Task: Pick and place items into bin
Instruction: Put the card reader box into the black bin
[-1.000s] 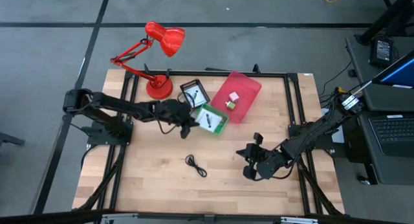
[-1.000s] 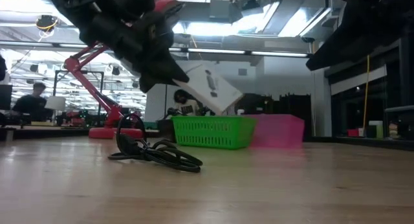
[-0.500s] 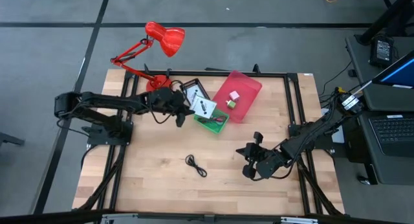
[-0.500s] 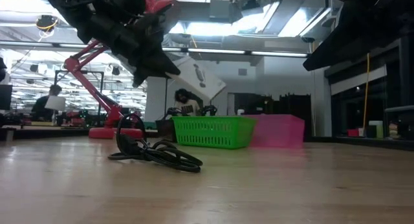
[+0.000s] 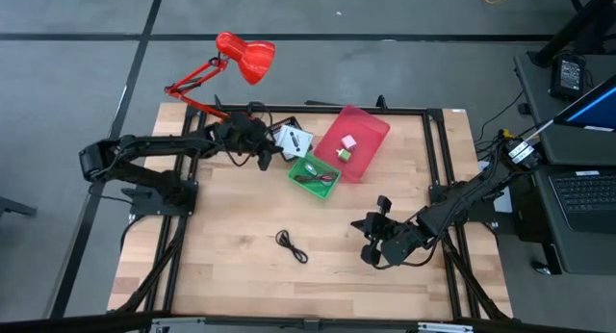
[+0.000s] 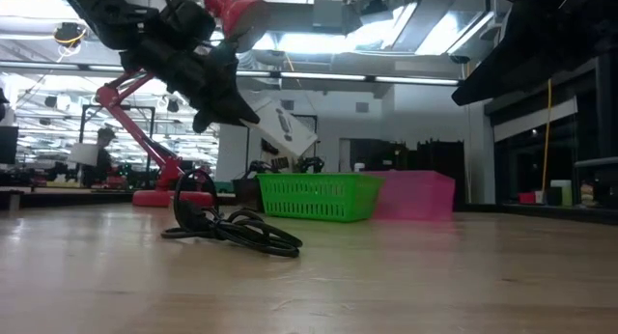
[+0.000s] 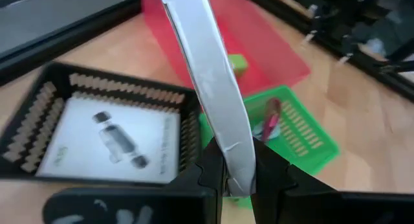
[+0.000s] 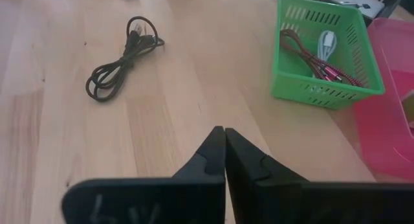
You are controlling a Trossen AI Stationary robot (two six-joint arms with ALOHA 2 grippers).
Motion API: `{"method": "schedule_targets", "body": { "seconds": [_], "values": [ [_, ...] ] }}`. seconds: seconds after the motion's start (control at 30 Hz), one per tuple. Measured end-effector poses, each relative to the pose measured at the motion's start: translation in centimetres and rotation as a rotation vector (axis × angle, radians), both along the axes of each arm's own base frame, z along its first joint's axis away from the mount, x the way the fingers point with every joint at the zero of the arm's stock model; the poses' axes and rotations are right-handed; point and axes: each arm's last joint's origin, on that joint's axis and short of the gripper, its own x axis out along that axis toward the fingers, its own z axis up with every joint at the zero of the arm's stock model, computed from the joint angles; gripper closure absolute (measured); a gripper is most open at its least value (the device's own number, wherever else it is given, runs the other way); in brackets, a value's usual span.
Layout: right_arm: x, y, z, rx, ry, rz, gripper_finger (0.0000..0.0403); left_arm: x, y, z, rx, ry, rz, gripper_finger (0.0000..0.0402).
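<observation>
My left gripper is shut on a white square card with black marks, above a black basket at the table's far middle. A second white card lies flat in that basket. A green basket holds the maroon cable and a small blue-silver piece. The pink bin holds the pink cube and the green cube. The black cable lies coiled on the table. My right gripper is shut and empty, near right. My left gripper pinches the white card at one edge between its two fingers; the wrist view shows the card edge-on. The card is lifted clear and sticks out of the fingers, slanting down toward the green basket.
A red desk lamp stands at the far left, right behind my left gripper. Black frame rails run along the table's sides. Bare wood lies around the black cable in the table's middle and near part.
My left gripper has carried the white card from above the green basket toward the table's far left, and now holds it above the black basket. The card has stayed in the fingers, lifted clear and tilted.
</observation>
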Motion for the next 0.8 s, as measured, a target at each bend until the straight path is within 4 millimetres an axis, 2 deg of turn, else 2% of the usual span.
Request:
{"method": "schedule_targets", "body": {
  "seconds": [0.3, 0.8],
  "values": [
    [0.6, -1.0, 0.0, -0.018, 0.007, -0.029, 0.0402, -1.8, 2.2, -0.7, -0.035, 0.071, 0.068, 0.0364],
    [1.6, -3.0, 0.0, -0.057, 0.025, -0.081, 0.0402, -1.8, 2.7, -1.8, -0.016, 0.142, 0.061, 0.0364]
  ]
}}
